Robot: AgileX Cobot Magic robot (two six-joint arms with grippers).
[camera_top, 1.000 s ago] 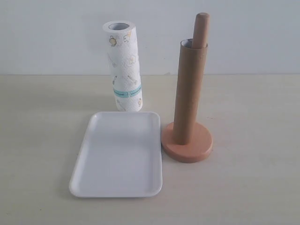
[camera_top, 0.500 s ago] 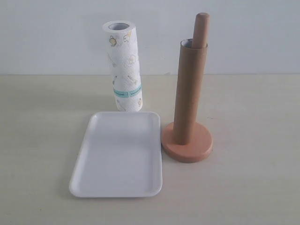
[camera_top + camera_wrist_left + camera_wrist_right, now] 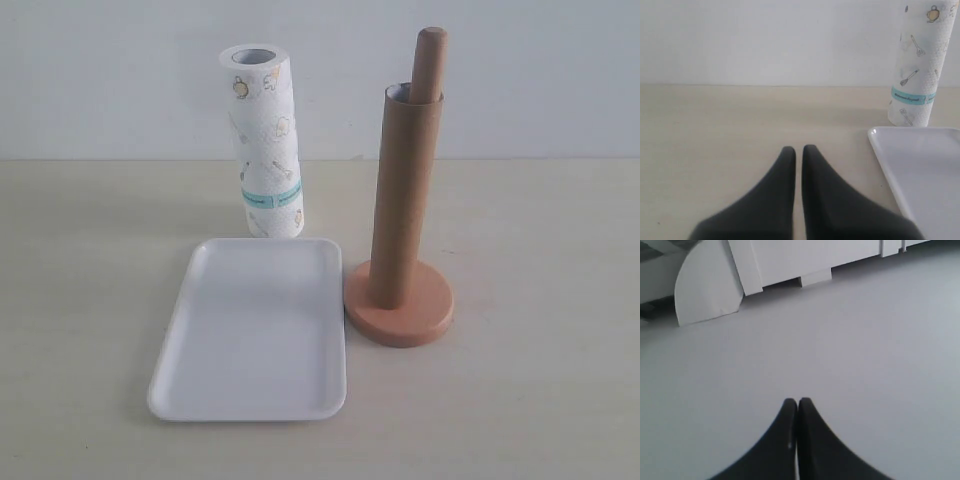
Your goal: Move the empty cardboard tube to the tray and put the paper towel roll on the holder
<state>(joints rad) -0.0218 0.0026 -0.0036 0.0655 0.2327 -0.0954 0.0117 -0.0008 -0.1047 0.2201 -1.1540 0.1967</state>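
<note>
On the tabletop (image 3: 540, 400) nothing has been moved, so the task is judged unstarted: cardboard tube (image 3: 403, 200) kept on holder (image 3: 400, 318) at the tray's (image 3: 250, 330) three o'clock, left end effector (image 3: 798, 148) and right end effector (image 3: 797, 401) closed, empty.

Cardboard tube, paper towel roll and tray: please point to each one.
cardboard tube (image 3: 405, 200), exterior view, middle of its brown wall.
paper towel roll (image 3: 264, 140), exterior view, middle of its printed side.
tray (image 3: 255, 330), exterior view, bare middle of its floor.
</note>
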